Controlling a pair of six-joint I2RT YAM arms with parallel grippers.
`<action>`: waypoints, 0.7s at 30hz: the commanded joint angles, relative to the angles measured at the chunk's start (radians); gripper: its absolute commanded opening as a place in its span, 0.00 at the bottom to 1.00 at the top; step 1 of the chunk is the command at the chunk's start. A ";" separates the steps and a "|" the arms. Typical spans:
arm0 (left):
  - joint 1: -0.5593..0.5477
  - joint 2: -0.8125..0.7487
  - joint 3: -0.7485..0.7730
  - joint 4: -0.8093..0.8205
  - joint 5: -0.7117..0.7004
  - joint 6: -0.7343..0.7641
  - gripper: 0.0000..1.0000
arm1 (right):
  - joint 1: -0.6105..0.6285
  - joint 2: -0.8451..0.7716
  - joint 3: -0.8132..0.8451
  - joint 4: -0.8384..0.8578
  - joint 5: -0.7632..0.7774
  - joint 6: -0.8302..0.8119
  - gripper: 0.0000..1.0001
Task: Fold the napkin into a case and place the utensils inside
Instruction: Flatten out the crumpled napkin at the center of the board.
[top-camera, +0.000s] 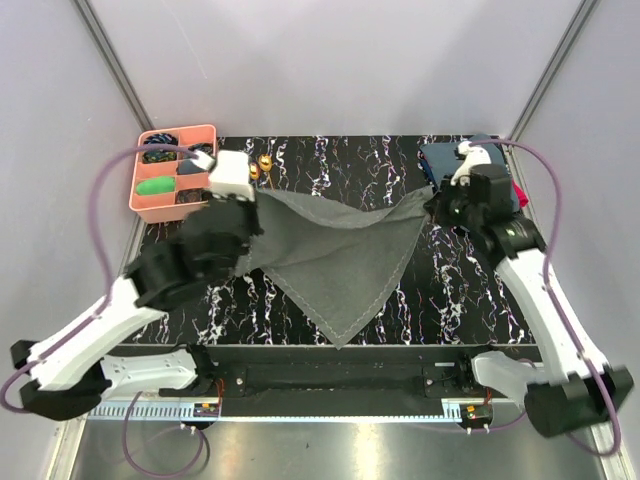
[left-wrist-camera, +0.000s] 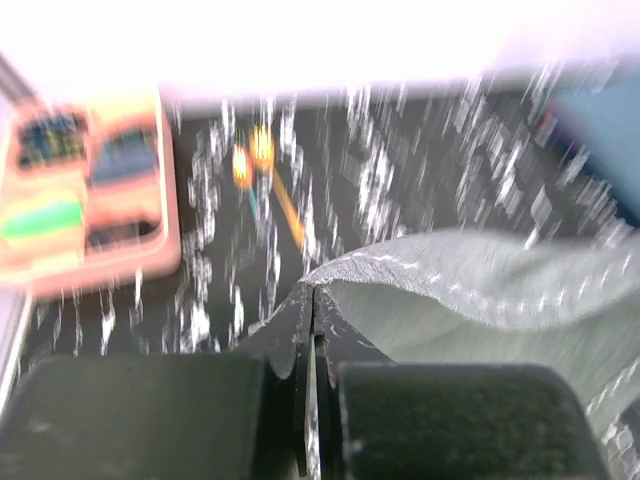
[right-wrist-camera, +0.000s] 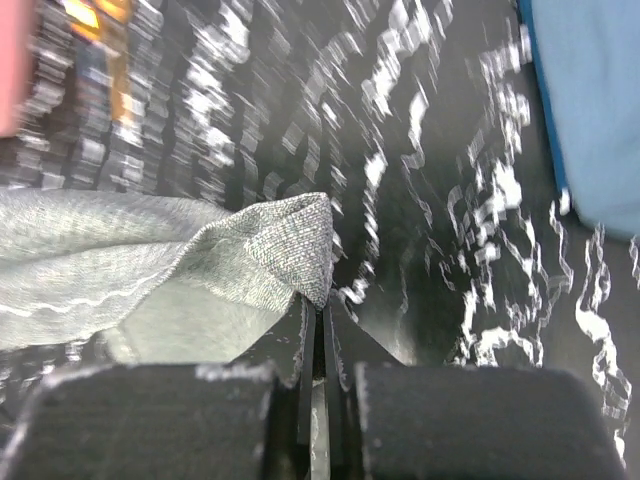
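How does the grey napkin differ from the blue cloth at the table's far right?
The napkin is grey; the blue cloth is blue-teal. The napkin is stretched between the left gripper and right gripper, both shut on it; the blue cloth lies flat, ungripped. The napkin shows far more area; the blue cloth is partly hidden behind the right arm. Both are fabric.

I see the napkin (top-camera: 345, 255) grey with pale stitched hems; the worktop (top-camera: 450, 290) black, veined white like marble; the tray (top-camera: 140, 200) pink; the utensils (top-camera: 262, 166) orange-gold; another cloth (top-camera: 445, 160) blue.
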 joint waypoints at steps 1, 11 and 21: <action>-0.002 -0.101 0.152 0.173 0.002 0.242 0.00 | -0.004 -0.207 0.073 0.088 -0.141 -0.069 0.00; -0.002 -0.294 0.253 0.243 0.364 0.290 0.00 | -0.005 -0.602 0.143 0.158 -0.434 -0.159 0.00; 0.033 -0.002 0.381 0.171 -0.051 0.283 0.00 | -0.005 -0.341 0.220 0.050 0.063 -0.038 0.00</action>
